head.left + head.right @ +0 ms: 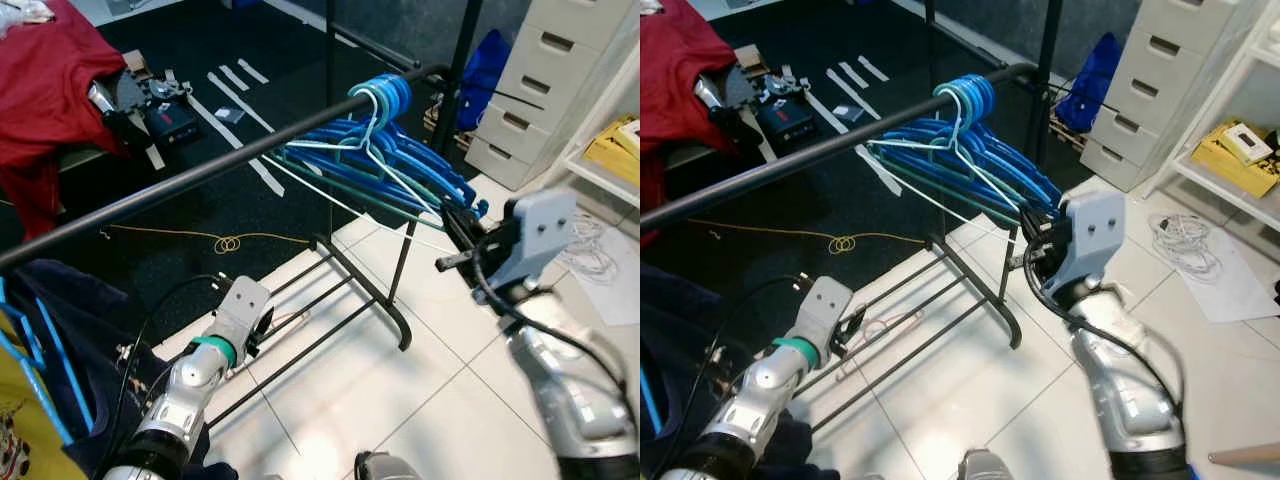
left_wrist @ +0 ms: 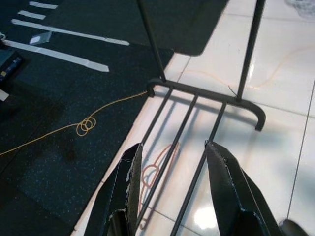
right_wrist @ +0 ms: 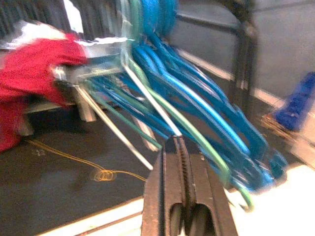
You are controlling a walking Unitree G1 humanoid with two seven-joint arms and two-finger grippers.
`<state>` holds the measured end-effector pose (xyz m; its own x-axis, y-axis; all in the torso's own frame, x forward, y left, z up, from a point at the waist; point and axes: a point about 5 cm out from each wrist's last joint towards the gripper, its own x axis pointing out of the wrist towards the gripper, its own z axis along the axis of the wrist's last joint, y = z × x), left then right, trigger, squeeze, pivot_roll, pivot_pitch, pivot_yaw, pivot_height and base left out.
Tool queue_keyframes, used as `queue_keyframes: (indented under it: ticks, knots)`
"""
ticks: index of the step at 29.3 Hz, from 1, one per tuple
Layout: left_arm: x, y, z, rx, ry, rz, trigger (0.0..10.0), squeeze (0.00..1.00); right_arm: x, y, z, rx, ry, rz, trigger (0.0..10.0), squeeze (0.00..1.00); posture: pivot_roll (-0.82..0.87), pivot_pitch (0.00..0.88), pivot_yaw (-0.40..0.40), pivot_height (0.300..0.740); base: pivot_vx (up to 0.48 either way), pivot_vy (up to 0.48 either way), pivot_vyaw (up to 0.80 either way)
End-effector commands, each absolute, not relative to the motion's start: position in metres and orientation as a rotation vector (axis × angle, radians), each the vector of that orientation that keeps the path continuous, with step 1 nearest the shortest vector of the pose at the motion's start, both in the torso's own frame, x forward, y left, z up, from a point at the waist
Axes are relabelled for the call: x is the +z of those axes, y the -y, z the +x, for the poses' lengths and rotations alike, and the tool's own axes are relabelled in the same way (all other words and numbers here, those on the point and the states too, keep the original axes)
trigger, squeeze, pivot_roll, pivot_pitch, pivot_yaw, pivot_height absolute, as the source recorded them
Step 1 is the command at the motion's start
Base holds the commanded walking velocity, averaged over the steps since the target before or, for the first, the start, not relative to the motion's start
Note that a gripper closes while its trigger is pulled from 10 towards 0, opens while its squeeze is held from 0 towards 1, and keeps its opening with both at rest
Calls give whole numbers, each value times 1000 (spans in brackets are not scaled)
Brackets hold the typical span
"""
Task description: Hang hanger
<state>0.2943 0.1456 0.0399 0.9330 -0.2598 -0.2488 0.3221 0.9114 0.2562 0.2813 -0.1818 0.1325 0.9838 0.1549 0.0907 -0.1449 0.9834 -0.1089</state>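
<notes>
Step in hand: hanging looks done; next, draw the right end effector (image 1: 1038,243) clear. Fingers pressed together, apparently empty, though blur hides detail. Just beyond its tip: bunched blue and pale-green plastic hangers (image 1: 385,160), hooks over the dark metal rail (image 1: 180,183). Left end effector (image 2: 172,184): fingers spread, empty, above the rack's floor bars (image 2: 189,123).

Blue and green hangers (image 1: 385,165) bunched, hooked on rail (image 1: 190,172)

Right gripper (image 3: 181,147) jaws closed, blue hangers (image 3: 197,113) beyond
</notes>
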Motion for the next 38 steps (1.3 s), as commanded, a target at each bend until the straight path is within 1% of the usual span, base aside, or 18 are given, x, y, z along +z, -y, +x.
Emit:
queue_keyframes:
  ticks: [1, 5, 8, 14, 19, 32, 38]
  knots:
    - [40, -149, 292, -288, -210, 272, 10000, 0, 94, 176, 272, 161, -1, -189, 10000, 0, -150, 48, 101, 740, 0, 0, 0]
    - [40, -149, 292, -288, -209, 272, 10000, 0, 92, 175, 272, 161, -2, -197, 10000, 0, -150, 48, 101, 740, 0, 0, 0]
    - [40, -151, 291, -287, -205, 276, 10000, 0, 89, 168, 272, 185, 4, -187, 10000, 0, -156, 50, 96, 740, 0, 0, 0]
    - [40, -151, 290, -285, -202, 274, 10000, 0, 89, 164, 274, 191, 17, -180, 10000, 0, -152, 52, 93, 740, 0, 0, 0]
    - [39, -151, 289, -277, -204, 268, 10000, 0, 84, 158, 277, 192, 55, -190, 10000, 0, -149, 56, 88, 740, 0, 0, 0]
    - [39, -150, 289, -273, -206, 265, 10000, 0, 83, 158, 278, 195, 66, -187, 10000, 0, -149, 59, 83, 740, 0, 0, 0]
    - [39, -151, 289, -272, -208, 267, 10000, 0, 83, 158, 280, 191, 80, -185, 10000, 0, -149, 60, 86, 740, -272, 0, 0]
